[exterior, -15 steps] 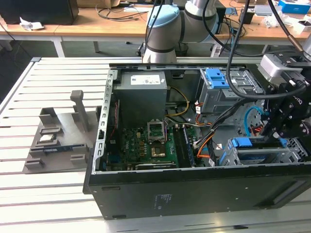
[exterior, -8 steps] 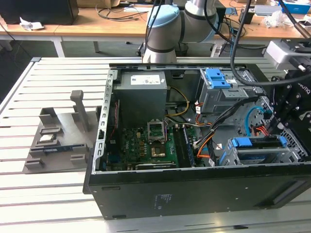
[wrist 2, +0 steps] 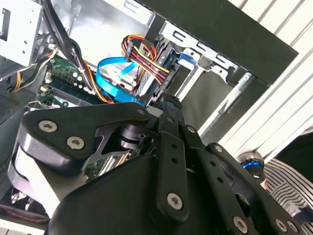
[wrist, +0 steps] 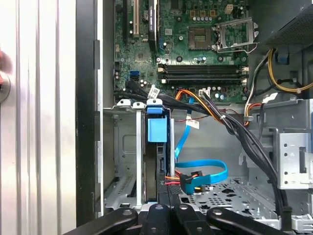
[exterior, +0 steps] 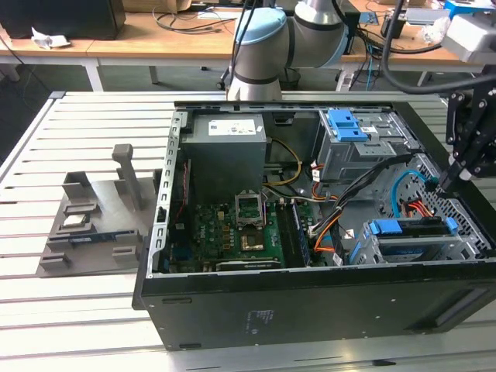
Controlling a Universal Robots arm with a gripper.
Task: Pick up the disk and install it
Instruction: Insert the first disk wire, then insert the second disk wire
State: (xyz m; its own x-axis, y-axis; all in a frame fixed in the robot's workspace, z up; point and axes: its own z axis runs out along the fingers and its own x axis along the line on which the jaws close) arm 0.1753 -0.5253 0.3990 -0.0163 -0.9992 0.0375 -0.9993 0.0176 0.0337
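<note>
The disk (exterior: 415,227) stands on edge in the drive cage (exterior: 465,248) at the exterior view's right, inside the open computer case, with its blue rail along the top. In the first wrist view the disk (wrist: 160,166) fills a slot of the cage, and a blue tab (wrist: 157,129) sits at its far end. My gripper (exterior: 444,184) hangs over the cage's right end, fingers shut together with nothing between them. In the first wrist view the gripper (wrist: 168,198) is at the disk's near end; I cannot tell whether it touches. The gripper (wrist 2: 168,102) also appears in the second wrist view.
A blue ribbon cable (wrist: 205,174) and a bundle of red, yellow and black wires (wrist 2: 146,58) lie beside the cage. The case also holds a grey power-supply box (exterior: 225,151), the motherboard (exterior: 240,232) and an upper bay with a blue caddy (exterior: 347,124). A grey fixture (exterior: 93,217) stands on the slatted table.
</note>
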